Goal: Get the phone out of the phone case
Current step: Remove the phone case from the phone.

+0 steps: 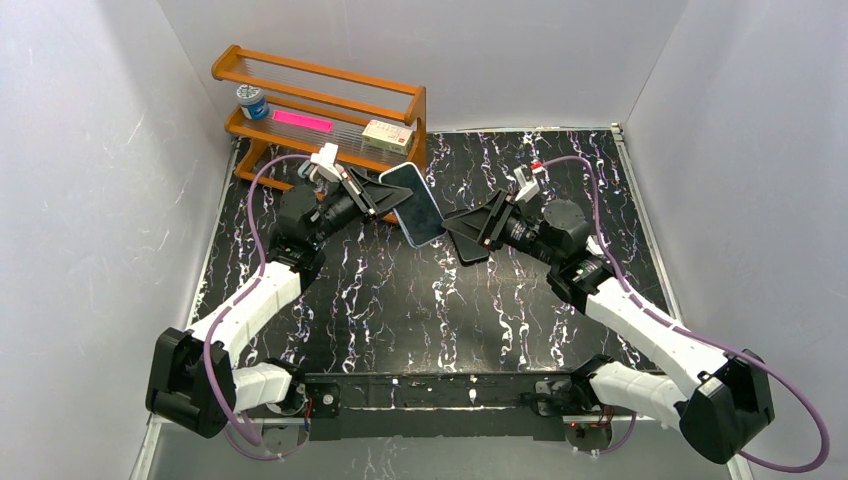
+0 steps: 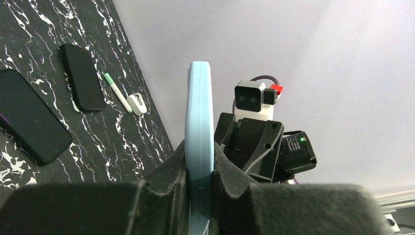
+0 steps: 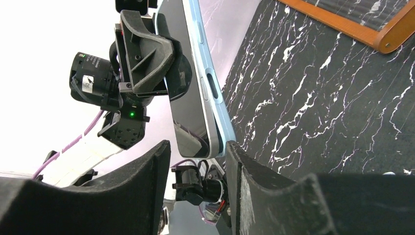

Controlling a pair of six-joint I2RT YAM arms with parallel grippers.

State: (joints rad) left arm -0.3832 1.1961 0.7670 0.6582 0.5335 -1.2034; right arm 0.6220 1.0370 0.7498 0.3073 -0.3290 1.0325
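The phone (image 1: 418, 208), dark screen up, sits in a light-blue phone case (image 1: 432, 238) and is held tilted in the air over the middle of the table. My left gripper (image 1: 385, 200) is shut on the cased phone; in its wrist view the case (image 2: 199, 112) shows edge-on, clamped at my left gripper (image 2: 199, 171). My right gripper (image 1: 462, 235) is open at the phone's lower corner. In the right wrist view the phone screen (image 3: 188, 98) and case edge (image 3: 215, 103) reach down to my right gripper (image 3: 195, 159); the right finger (image 3: 244, 181) is against the case, the left finger (image 3: 147, 181) apart.
A wooden rack (image 1: 320, 100) stands at the back left, holding a small jar (image 1: 252, 102), a pink strip (image 1: 300, 121) and a white box (image 1: 388, 134). In the left wrist view two black phones (image 2: 83, 78) (image 2: 32, 117) and a pen (image 2: 115, 90) lie on the marble table (image 2: 122, 142).
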